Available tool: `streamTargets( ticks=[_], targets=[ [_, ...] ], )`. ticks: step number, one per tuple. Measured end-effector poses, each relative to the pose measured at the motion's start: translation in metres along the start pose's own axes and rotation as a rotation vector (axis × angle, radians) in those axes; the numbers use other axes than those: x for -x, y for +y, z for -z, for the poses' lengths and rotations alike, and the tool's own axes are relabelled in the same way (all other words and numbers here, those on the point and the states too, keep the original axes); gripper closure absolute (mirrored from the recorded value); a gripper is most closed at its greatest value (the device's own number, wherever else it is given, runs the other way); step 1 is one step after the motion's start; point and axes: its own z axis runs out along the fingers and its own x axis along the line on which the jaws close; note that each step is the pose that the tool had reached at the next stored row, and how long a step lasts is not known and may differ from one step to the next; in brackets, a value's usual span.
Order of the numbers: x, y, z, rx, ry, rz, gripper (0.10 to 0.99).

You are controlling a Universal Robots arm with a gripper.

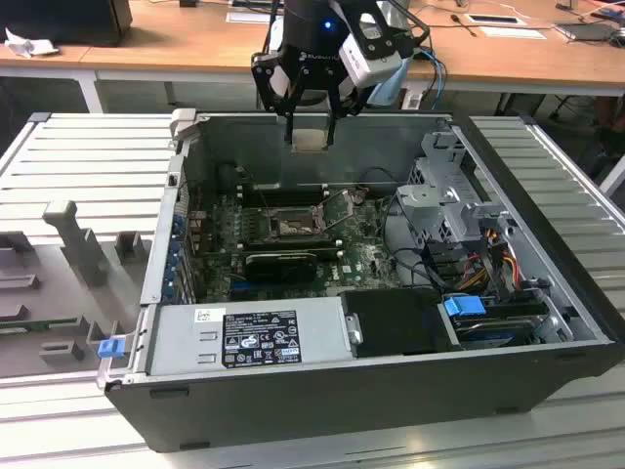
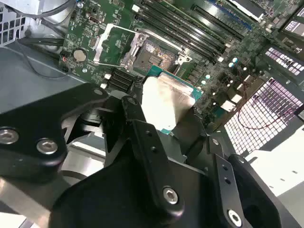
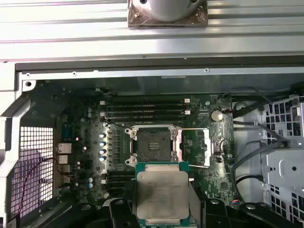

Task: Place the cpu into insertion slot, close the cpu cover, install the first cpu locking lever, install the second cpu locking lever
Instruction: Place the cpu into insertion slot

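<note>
Holding the cpu (image 3: 161,197) flat, jaws clenched on its edges, my gripper (image 1: 311,136) points straight down — I see it poised well above the insertion slot (image 3: 153,145) — with the cpu cover (image 3: 209,145) lying open alongside that slot.

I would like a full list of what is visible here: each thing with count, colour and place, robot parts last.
Open computer case: one, black and grey, on the table.
Ribbed metal table: one, grey, under the case.
Motherboard: one, green, on the case floor.
Square black-framed insertion slot: one, mid-motherboard, uncovered.
Metal cpu cover: one, grey, swung open beside the slot.
Long memory slots: several, black, beside the slot.
Power supply box: one, grey, inside the case, against one wall.
Wooden desk: one, brown, behind the table.
Flat square cpu: one, pale beige-silver, held above the motherboard.
Gripper: one, black, shut on the cpu.
</note>
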Motion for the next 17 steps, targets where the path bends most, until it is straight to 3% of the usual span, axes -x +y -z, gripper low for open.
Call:
streamTargets(
  ticks=[4, 17],
  targets=[
    [-0.0025, -0.0001, -0.0002, 0.001, -0.0035, -0.041, 0.557],
    [-0.0026, -0.0003, -0.0013, 0.001, -0.0009, -0.047, 0.557]
  ],
)
